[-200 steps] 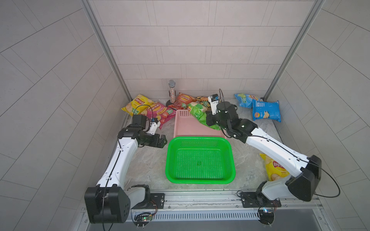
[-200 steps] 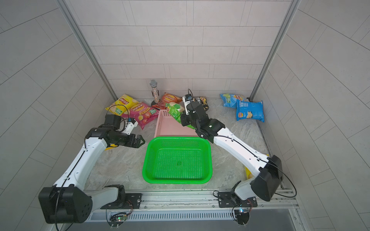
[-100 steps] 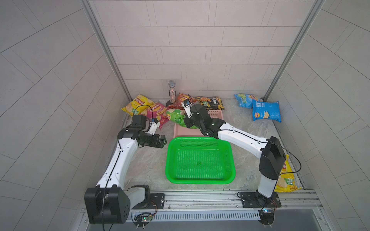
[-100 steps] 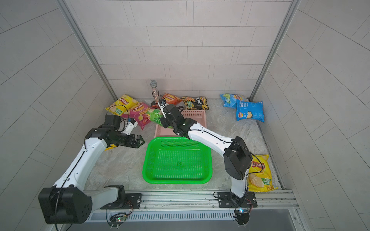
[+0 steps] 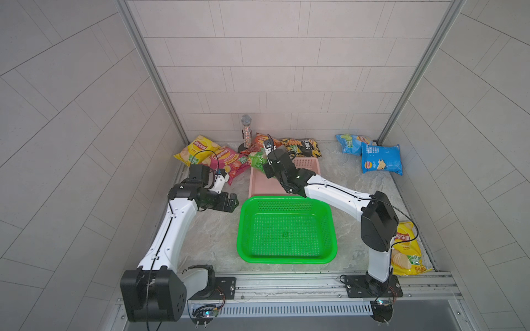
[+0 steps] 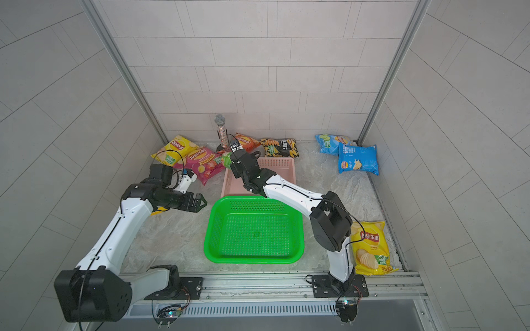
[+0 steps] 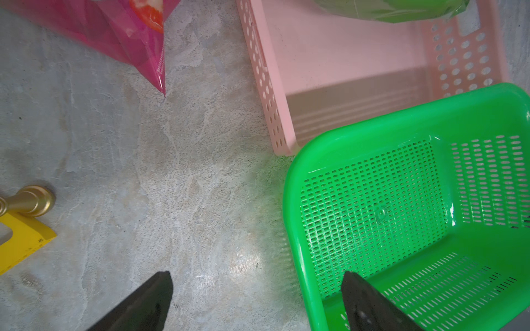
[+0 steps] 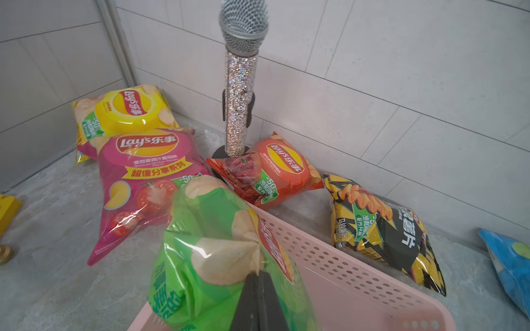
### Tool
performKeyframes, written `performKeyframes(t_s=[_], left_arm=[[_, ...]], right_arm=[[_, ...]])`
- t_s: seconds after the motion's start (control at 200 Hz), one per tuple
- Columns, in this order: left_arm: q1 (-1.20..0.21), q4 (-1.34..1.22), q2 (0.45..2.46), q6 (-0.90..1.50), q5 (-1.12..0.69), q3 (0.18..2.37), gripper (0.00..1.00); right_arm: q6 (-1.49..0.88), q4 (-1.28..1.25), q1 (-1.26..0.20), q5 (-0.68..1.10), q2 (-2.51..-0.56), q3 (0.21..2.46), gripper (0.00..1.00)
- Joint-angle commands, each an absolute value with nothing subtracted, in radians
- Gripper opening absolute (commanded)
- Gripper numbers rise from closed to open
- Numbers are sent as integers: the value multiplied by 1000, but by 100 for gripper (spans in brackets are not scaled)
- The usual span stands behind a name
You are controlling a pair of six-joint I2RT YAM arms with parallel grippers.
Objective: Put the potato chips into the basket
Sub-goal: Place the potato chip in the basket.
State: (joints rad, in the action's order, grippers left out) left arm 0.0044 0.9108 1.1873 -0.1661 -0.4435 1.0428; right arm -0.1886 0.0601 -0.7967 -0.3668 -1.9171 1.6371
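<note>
My right gripper is shut on a green bag of potato chips, which hangs over the far left corner of the pink basket. In both top views the green bag shows just left of that gripper. A green basket sits empty in front of the pink one. My left gripper is open and holds nothing, low over the table beside the green basket's left rim. Yellow, magenta, red and black bags lie along the back wall.
A glittery microphone stands on its round base among the back bags. Two blue bags lie at the back right, and another yellow bag at the front right behind my right arm. A yellow plastic piece lies near the left arm.
My right arm has swung to the left with the green bag, from the pink basket's far right side to its far left corner. The left arm has stayed still.
</note>
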Motion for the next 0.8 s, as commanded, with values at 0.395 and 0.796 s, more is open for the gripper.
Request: performKeyframes(t_s=[0.395,0.796], left_arm=[[11,911,1170,-176,-438,1035,99],[10,910,1172,-177,-441,1034,99]], right_arm=[[-405,-366,-815,-533,-1979,1532,0],[-465,-419,-861,-419,-2053,1499,0]])
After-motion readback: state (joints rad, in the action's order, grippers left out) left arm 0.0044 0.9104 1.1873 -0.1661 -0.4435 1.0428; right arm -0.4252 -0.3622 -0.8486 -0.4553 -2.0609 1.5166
